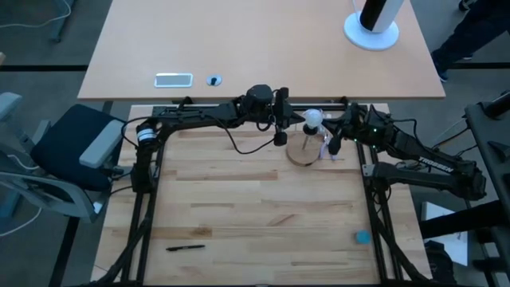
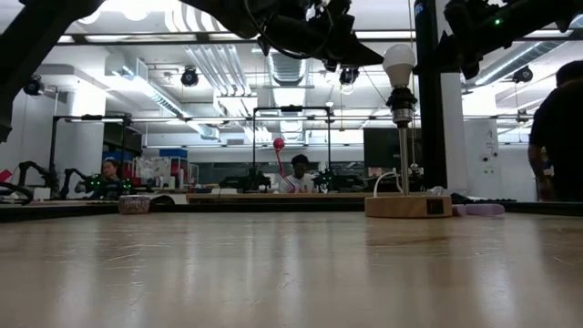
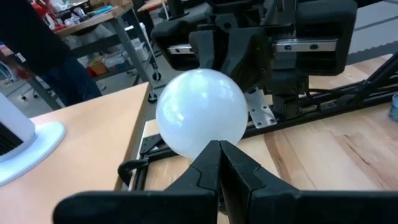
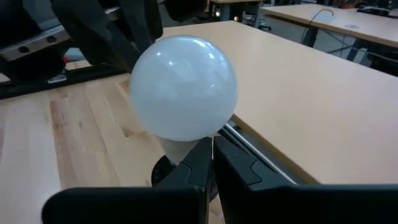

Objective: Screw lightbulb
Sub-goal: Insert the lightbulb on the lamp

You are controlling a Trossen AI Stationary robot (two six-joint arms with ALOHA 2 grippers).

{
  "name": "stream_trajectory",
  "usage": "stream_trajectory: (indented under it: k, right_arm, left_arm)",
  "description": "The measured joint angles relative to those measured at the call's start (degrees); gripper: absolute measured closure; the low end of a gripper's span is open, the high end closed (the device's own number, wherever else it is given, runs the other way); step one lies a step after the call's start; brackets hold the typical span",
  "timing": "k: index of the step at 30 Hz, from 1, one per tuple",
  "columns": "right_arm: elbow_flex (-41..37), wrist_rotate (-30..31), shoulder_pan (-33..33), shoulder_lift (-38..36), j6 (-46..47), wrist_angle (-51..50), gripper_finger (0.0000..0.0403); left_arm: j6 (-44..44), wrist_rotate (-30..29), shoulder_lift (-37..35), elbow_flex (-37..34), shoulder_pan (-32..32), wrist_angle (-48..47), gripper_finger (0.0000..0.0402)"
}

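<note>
The white frosted lightbulb (image 1: 312,118) stands upright in the socket at the top of a thin post (image 2: 402,155) on the round wooden disc (image 1: 304,153). It also shows in the low view (image 2: 398,62). My left gripper (image 1: 293,121) is shut and level, just to the left of the bulb; its shut fingertips (image 3: 219,149) sit close beside the globe (image 3: 200,111). My right gripper (image 1: 328,127) is shut just to the right of the bulb; its fingertips (image 4: 211,149) sit by the bulb's narrow neck (image 4: 177,148). My left gripper's shut fingertips stand right at the left side of the bulb's globe (image 3: 208,146), coming level from the table's left; I cannot tell whether they touch it. My right gripper's shut fingertips stand right at the bulb's neck (image 4: 186,149), coming level from the table's right; I cannot tell whether they touch it.
A purple object (image 1: 331,148) lies beside the disc. A black pen (image 1: 185,247) and a small blue object (image 1: 362,236) lie near the front edge. On the far table stand a white-based black cylinder (image 1: 372,20) and a flat white device (image 1: 173,80). A person (image 2: 557,137) stands at the right.
</note>
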Motion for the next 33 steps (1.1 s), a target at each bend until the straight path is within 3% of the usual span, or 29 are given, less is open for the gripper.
stream_trajectory:
  k: [8, 17, 33]
  right_arm:
    - [0.0, -0.4, 0.0, -0.1, 1.5, -0.6, 0.0390]
    - [0.0, 5.7, 0.0, -0.9, 0.6, -1.7, 0.0390]
    - [1.8, 3.7, 0.0, -0.3, -2.8, -0.1, 0.0390]
  left_arm:
    - [0.0, -0.4, 0.2, 0.0, 0.2, -0.6, 0.0401]
    - [-0.5, -0.4, -1.1, 0.0, 0.2, -5.0, 0.0401]
    - [-0.4, 1.6, -0.2, 0.3, 0.1, 0.9, 0.0401]
